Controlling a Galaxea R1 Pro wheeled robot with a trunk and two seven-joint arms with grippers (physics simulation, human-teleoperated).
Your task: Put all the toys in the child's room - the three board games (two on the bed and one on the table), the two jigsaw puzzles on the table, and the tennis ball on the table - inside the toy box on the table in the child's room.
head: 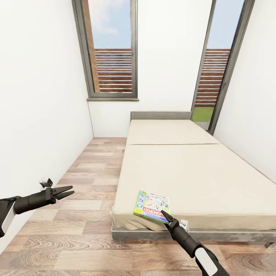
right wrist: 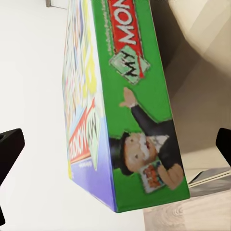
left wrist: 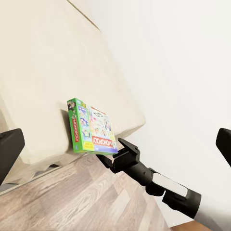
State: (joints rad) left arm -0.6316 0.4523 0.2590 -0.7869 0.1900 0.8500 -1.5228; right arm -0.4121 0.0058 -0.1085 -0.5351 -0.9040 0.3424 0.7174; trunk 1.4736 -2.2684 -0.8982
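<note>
Board game (head: 151, 207) at bed (head: 199, 172) foot corner.
Right gripper (head: 165, 214) open, touching near edge; left gripper (head: 66, 191) open, well apart.

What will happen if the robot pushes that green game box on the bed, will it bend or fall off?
The board game looks like a flat, stiff printed box, so it probably won't bend. It lies at the bed's front corner, near the edge, so a push outward could tip it onto the floor. Its smooth faces may slide easily on the mattress as the right tool reaches it.
</note>
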